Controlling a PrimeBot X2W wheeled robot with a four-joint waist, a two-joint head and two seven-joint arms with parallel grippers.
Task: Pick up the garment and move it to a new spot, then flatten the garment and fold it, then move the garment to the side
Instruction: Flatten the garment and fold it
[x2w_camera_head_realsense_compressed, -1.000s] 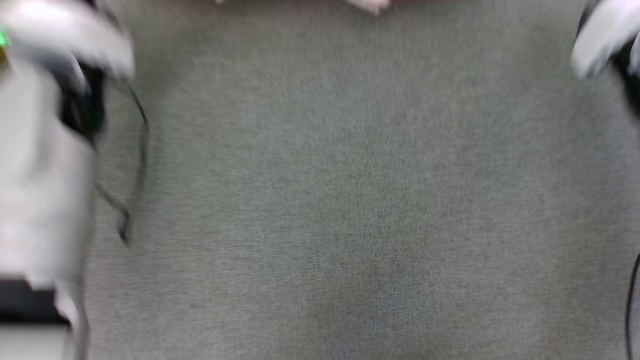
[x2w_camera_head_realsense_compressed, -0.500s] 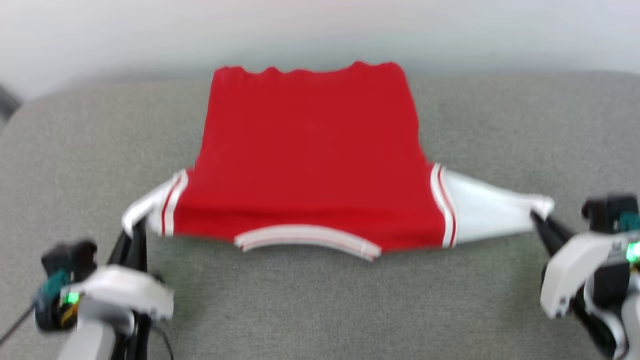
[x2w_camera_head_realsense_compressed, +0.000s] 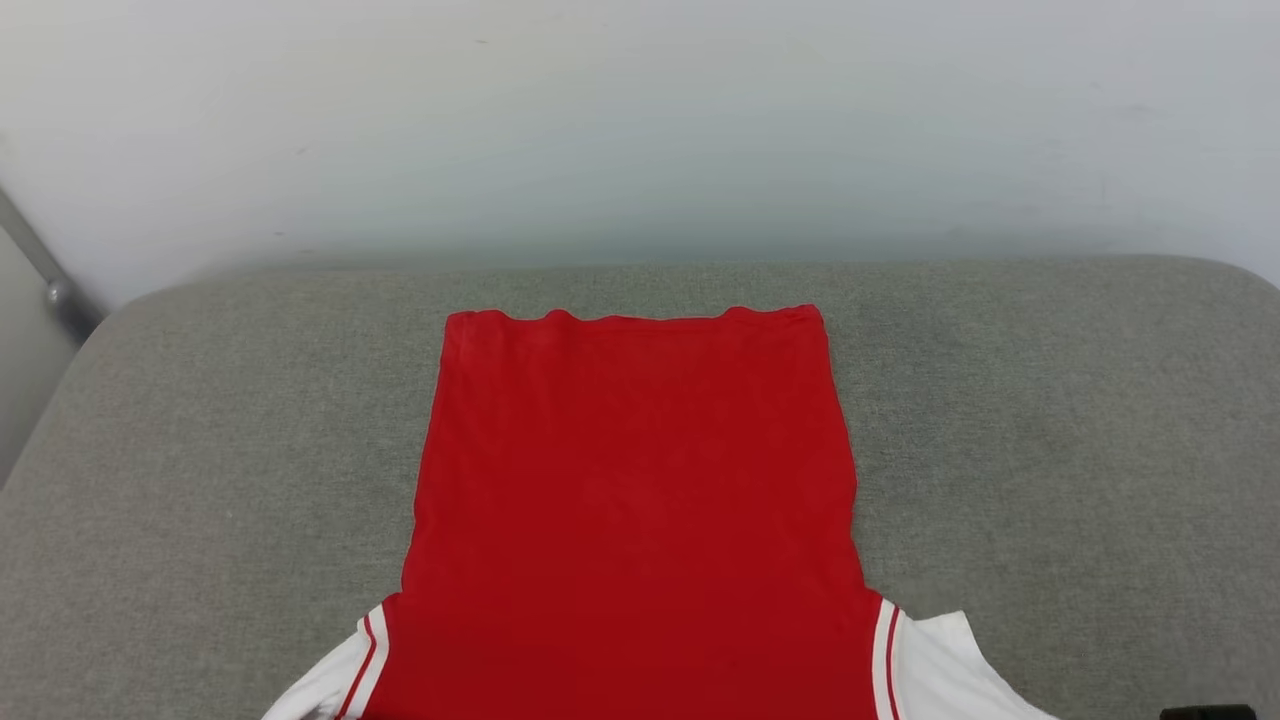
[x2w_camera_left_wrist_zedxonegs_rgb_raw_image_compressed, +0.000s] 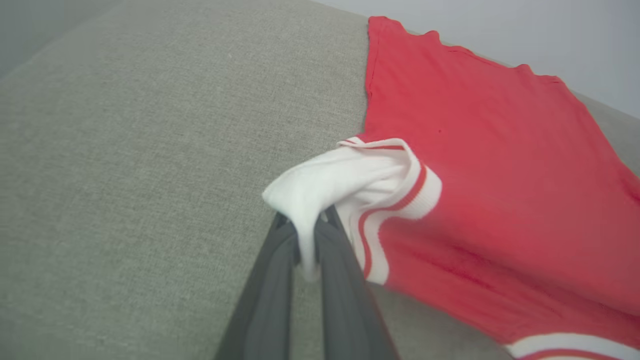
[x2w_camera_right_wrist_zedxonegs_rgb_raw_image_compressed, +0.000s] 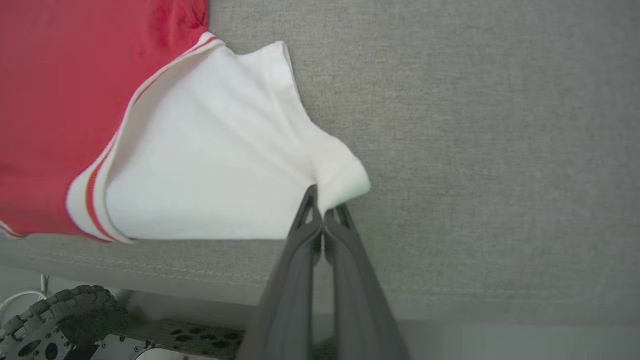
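Red cloth, the garment (x2w_camera_head_realsense_compressed: 640, 500), lies spread flat on the grey upholstered cushion (x2w_camera_head_realsense_compressed: 1050, 420), with its plain hem at the far end, well ahead of both pairs of fingers and near the pale wall (x2w_camera_head_realsense_compressed: 640, 120). The left gripper (x2w_camera_left_wrist_zedxonegs_rgb_raw_image_compressed: 307, 235) has its dark fingers (x2w_camera_left_wrist_zedxonegs_rgb_raw_image_compressed: 272, 290) pinched narrow on the bunched tip of the white left sleeve (x2w_camera_left_wrist_zedxonegs_rgb_raw_image_compressed: 325, 185), which folds over their tips. The right gripper (x2w_camera_right_wrist_zedxonegs_rgb_raw_image_compressed: 322, 215) is clamped tight on the corner of the white right sleeve (x2w_camera_right_wrist_zedxonegs_rgb_raw_image_compressed: 215, 150), which spreads away to one side of its fingers.
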